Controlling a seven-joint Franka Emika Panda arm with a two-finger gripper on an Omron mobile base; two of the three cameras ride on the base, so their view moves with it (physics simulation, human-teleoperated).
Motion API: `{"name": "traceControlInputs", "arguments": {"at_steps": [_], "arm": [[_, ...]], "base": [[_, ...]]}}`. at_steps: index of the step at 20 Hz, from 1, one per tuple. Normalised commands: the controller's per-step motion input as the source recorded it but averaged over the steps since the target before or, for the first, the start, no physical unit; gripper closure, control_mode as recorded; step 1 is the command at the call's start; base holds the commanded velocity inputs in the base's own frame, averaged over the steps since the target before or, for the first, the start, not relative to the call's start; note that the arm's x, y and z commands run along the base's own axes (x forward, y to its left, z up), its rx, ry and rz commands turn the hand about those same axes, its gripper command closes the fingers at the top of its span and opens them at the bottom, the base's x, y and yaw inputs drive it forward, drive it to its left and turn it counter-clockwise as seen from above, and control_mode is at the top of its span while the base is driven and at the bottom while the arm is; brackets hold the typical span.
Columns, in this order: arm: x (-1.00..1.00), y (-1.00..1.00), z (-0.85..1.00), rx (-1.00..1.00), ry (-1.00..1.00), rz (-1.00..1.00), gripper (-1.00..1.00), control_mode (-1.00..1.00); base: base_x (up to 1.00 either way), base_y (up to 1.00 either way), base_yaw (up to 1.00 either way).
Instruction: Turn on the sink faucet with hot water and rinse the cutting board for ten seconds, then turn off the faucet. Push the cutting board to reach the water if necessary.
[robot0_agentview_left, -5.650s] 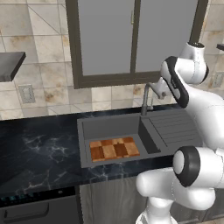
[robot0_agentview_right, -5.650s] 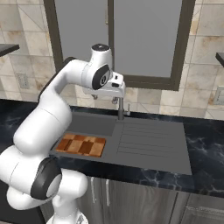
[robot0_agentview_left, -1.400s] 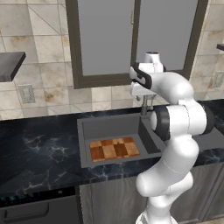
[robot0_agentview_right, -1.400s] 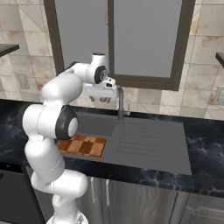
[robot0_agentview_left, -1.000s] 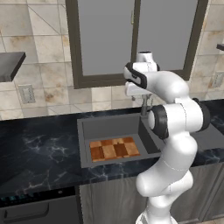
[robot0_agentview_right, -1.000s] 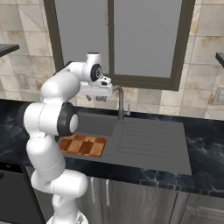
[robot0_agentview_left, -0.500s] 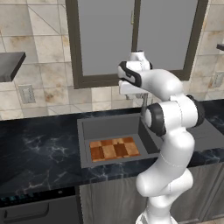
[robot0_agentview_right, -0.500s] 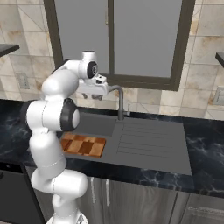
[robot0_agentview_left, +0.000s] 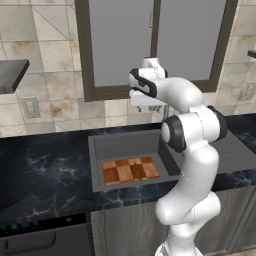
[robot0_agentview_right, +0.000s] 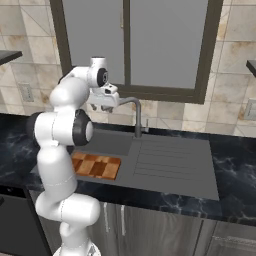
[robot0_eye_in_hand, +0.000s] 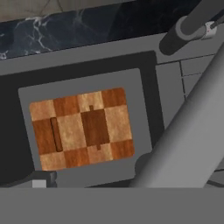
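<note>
The checkered tan-and-brown wooden cutting board (robot0_eye_in_hand: 82, 129) lies flat in the dark grey recessed sink (robot0_agentview_left: 125, 145), open floor on every side. The wide-open gripper (robot0_agentview_right: 106, 106) hovers above, beside the slim grey gooseneck faucet (robot0_agentview_right: 136, 114). Black marbled bench (robot0_agentview_left: 45, 175) surrounds.

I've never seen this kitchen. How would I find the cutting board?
Look below the window to the black marbled counter, where a grey sink is sunk in. The cutting board lies flat on the basin floor. It is the one wooden thing there, checkered tan and reddish-brown.

faucet (robot0_agentview_left: 161, 108) mostly behind arm, sink (robot0_agentview_left: 125, 145) part hidden
</note>
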Motion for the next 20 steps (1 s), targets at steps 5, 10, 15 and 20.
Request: {"name": "traceControlInputs", "arguments": {"at_steps": [5,10,15,20], "arm": [[0.35,0.36,-0.30,0.00,0.00,0.00,-1.00,-1.00],[0.38,0.29,-0.21,0.00,0.00,0.00,-1.00,-1.00],[0.11,0.03,-0.01,0.00,0.04,0.00,-1.00,-1.00],[0.00,0.00,0.17,0.00,0.00,0.00,-1.00,-1.00]], "base": [[0.00,0.00,0.00],[0.00,0.00,0.00],[0.00,0.00,0.00],[0.00,0.00,0.00]]}}
